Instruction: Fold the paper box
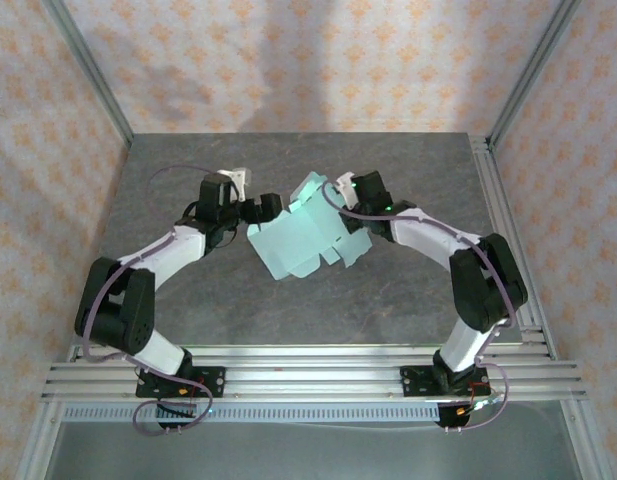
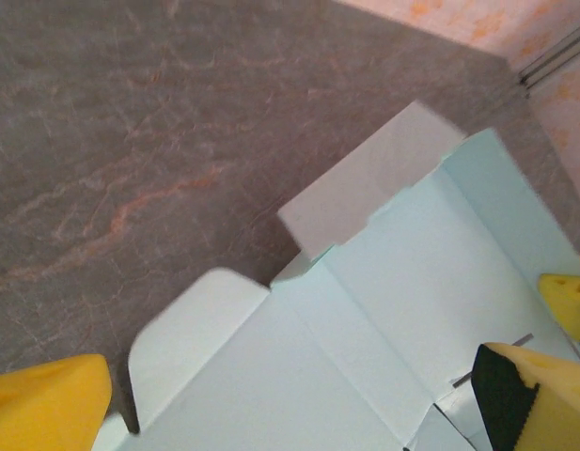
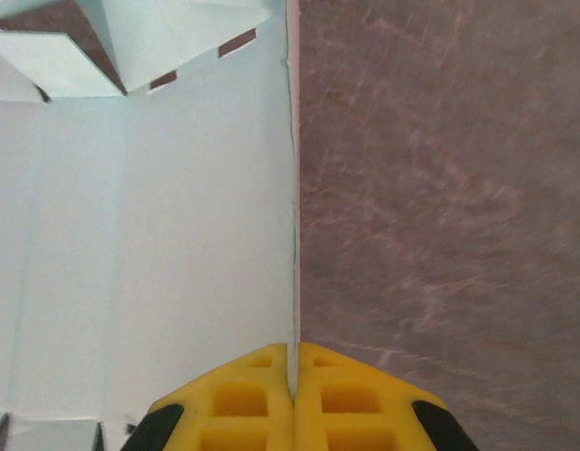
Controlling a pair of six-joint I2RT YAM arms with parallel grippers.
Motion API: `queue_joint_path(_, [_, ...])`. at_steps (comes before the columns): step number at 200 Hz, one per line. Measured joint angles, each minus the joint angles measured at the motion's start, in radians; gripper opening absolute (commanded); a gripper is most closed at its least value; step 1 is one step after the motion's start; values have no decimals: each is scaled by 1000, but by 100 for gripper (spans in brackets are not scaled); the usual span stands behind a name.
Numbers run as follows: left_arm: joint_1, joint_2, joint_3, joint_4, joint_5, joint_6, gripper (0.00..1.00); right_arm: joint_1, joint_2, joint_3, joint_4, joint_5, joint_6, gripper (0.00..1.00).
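Pinching one edge of the pale mint-green, creased thin-card paper box [image 1: 303,242]: right fingers [image 3: 292,381], yellow pads fully closed with the card edge sandwiched between them. Left fingers [image 1: 261,208] are spread wide and hold nothing. In the left wrist view one yellow pad sits at the bottom-left corner and the other at the bottom right, with the sheet between and below them. Can't tell if either pad touches the card.

Box location: middle of the dark grey stone-look desk [image 1: 248,310], between the two arms, mostly a flat die-cut sheet. Its left edge is just beside the left fingers, and its rear-right part is at the right fingers. The panel next to the right fingers is tipped up off the rest and looks brighter from the top camera. Tabbed flaps stick out on the near-right side.

Left wrist view: a rounded flap at lower left, a greyer square flap raised at the far side, and crease lines across the main panel.

Right wrist view: the held panel runs straight away from the fingers. Small slots run along its far crease, with flaps folded beyond it.
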Motion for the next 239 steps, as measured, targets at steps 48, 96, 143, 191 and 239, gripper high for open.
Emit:
queue_joint_path(48, [44, -99, -24, 10, 7, -35, 100, 122, 0, -50, 103, 288, -290, 0])
queue_joint_path(96, [128, -124, -47, 13, -2, -102, 100, 232, 37, -92, 292, 513, -475, 0])
queue_joint_path(143, [130, -176, -64, 5, -107, -122, 100, 291, 117, -114, 499, 656, -631, 0])
queue_joint_path(191, [130, -141, -122, 41, -186, -83, 100, 312, 158, -115, 678, 712, -795, 0])
queue_joint_path(239, [130, 14, -74, 28, -211, -63, 100, 312, 213, -189, 895, 730, -916, 0])
